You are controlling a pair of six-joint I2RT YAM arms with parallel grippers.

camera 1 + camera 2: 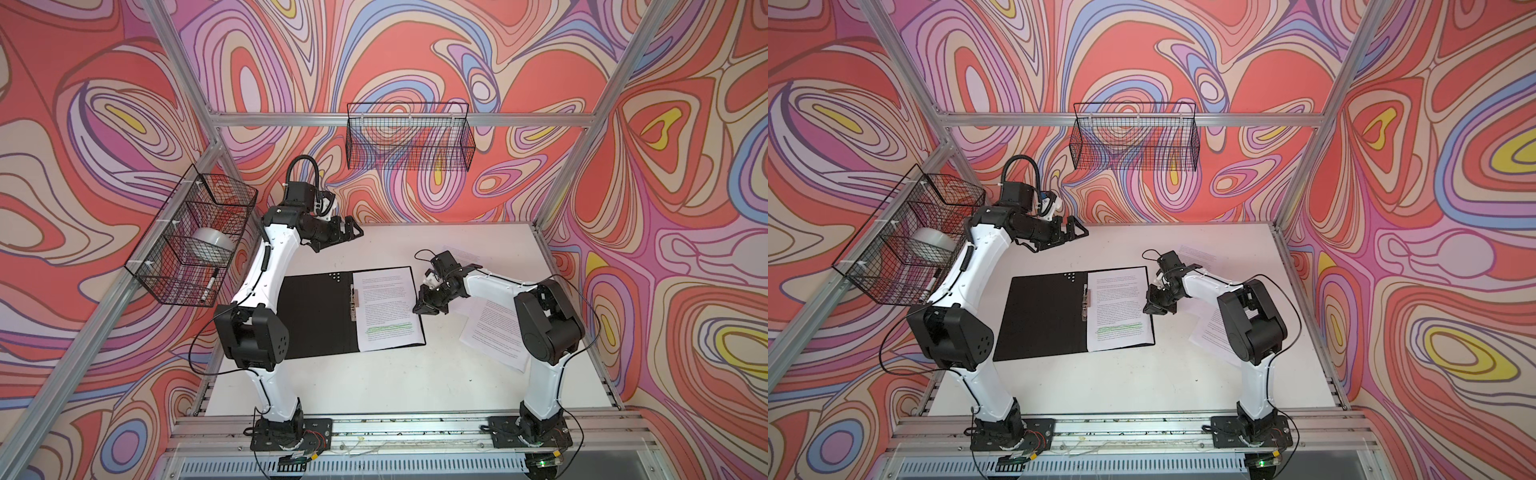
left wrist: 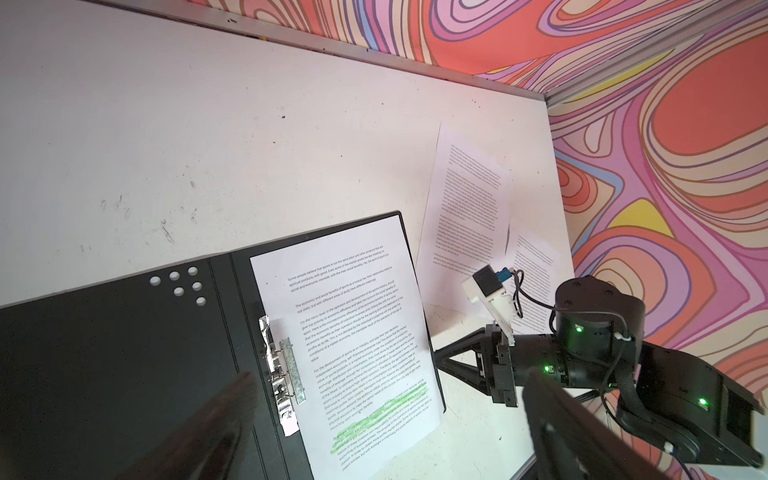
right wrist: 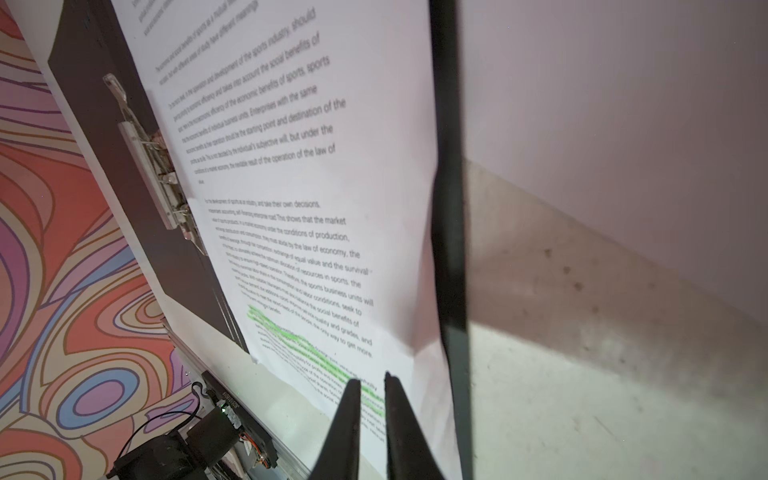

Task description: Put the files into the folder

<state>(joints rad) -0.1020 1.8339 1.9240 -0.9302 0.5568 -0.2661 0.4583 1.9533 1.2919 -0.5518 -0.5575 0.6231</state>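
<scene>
Squaring the highlighted sheet point(image 1: 386, 307) in the folder point(image 1: 316, 316), we think: right hand point(image 3: 372, 382) almost clenched, grip unclear; left hand point(image 1: 353, 233) released, kept aside.

The white, scuffed worktop point(image 1: 374, 386) carries an open folder point(image 1: 320, 320) lying flat, black inside up, left of middle. To its right, on the bare surface, lie two loose printed sheets: a far sheet point(image 2: 465, 199) and a near sheet point(image 1: 494, 332).
</scene>
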